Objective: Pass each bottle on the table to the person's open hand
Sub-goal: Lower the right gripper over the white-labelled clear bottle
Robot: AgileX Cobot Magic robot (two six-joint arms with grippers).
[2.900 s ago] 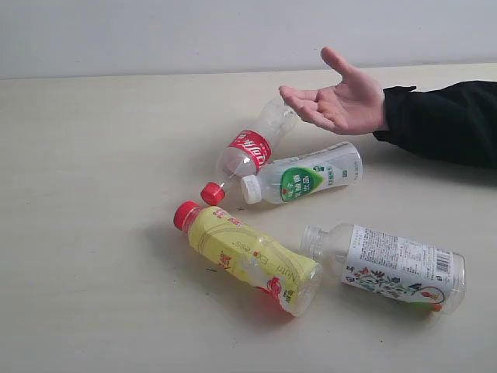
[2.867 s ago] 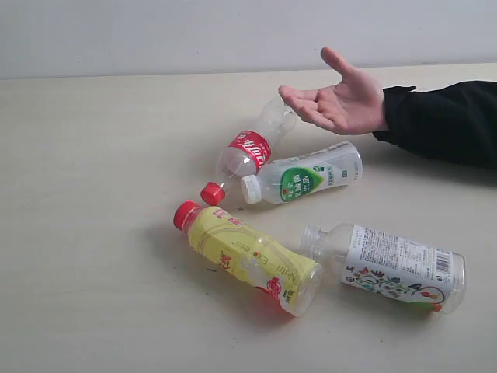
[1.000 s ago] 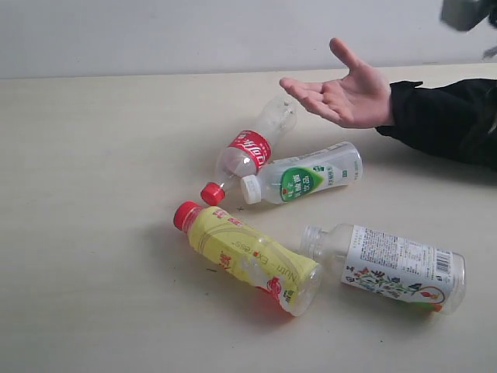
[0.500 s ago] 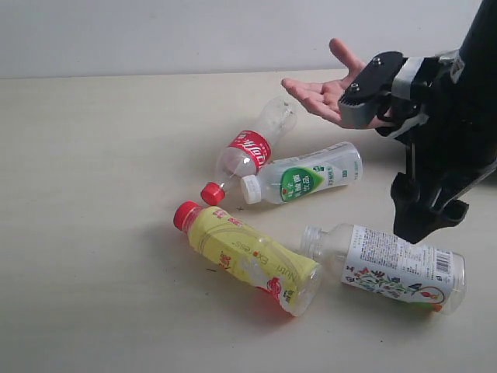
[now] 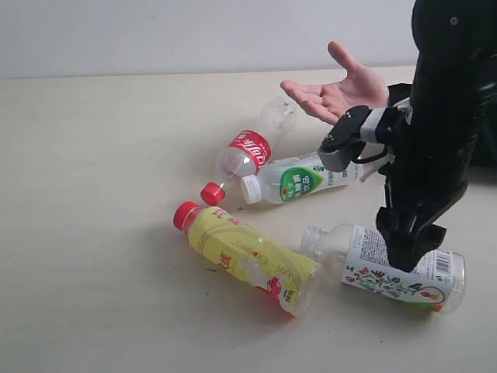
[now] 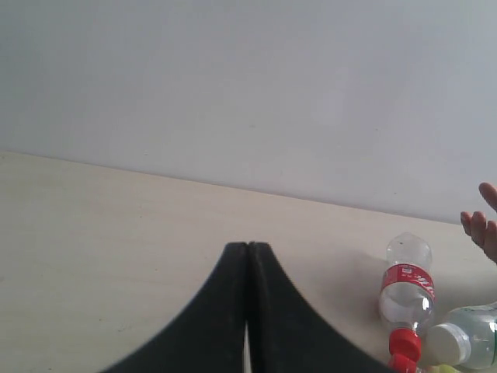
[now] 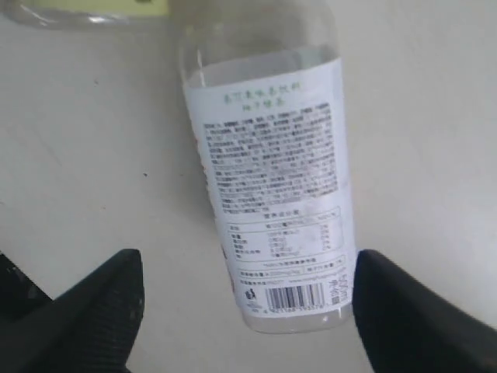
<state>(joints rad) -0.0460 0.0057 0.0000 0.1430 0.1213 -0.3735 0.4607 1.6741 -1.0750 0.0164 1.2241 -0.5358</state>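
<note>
Four bottles lie on the beige table (image 5: pixel 93 194): the red-label bottle (image 5: pixel 247 152), the green-white bottle (image 5: pixel 304 177), the yellow bottle (image 5: pixel 250 256) and the floral-label bottle (image 5: pixel 396 268). The person's open hand (image 5: pixel 334 95) is held palm up at the back. My right gripper (image 5: pixel 408 252) hangs open just above the floral-label bottle (image 7: pixel 268 171); the bottle's base end lies between the spread fingertips (image 7: pixel 116 291). My left gripper (image 6: pixel 248 247) is shut and empty, far from the bottles, with the red-label bottle (image 6: pixel 406 280) off to its side.
A pale wall (image 5: pixel 194 35) runs behind the table. The person's black sleeve (image 5: pixel 485 148) shows past my right arm at the right edge.
My right arm has come down from the upper right, passing in front of the sleeve, and now hovers over the floral-label bottle. The hand rose slightly. No bottle has moved.
</note>
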